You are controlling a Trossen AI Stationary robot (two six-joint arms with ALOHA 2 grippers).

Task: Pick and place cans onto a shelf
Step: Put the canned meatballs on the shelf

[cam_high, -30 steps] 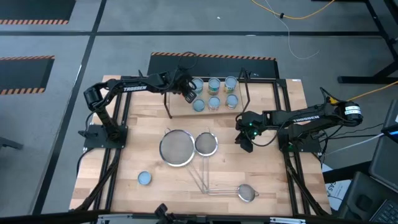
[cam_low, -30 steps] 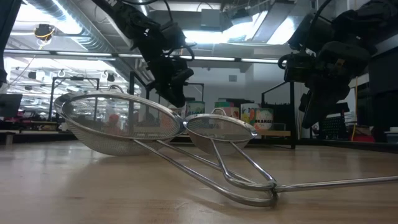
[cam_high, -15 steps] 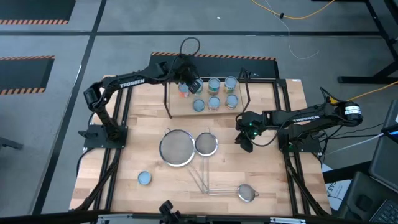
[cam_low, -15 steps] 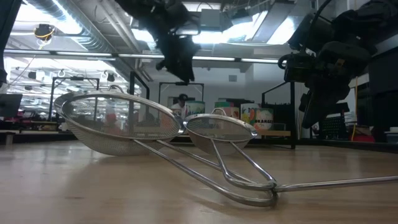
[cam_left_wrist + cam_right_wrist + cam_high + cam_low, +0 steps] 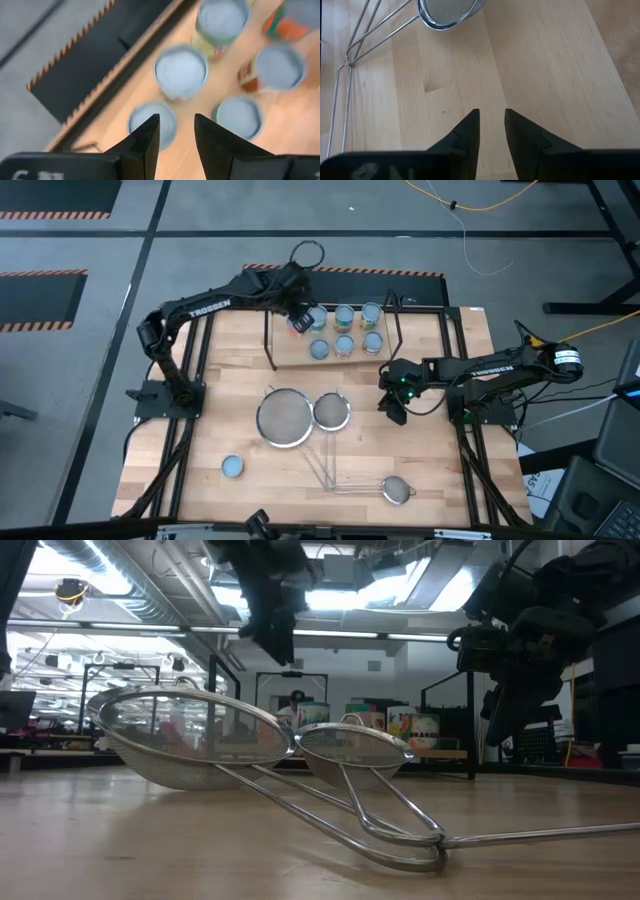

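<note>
Overhead, left hand (image 5: 298, 320) hangs above the far-left part of the shelf (image 5: 285, 352), fingers (image 5: 145, 140) parted and empty; through its wrist camera the gap between them frames the board, cans (image 5: 180, 71) clustered below. Six or so sit on the shelf, tops up, in two tight rows, with one at the far-left end under the left hand. One can (image 5: 231, 467) lies alone near-left on the desk (image 5: 440, 470), well apart from everything. Right hand (image 5: 393, 411) waits low over bare wood right of the strainers (image 5: 284, 420), fingers slightly apart, holding nothing. Strainer handles cross the middle; open lane runs down the left side. Shelf rods edge the drop zone
</note>
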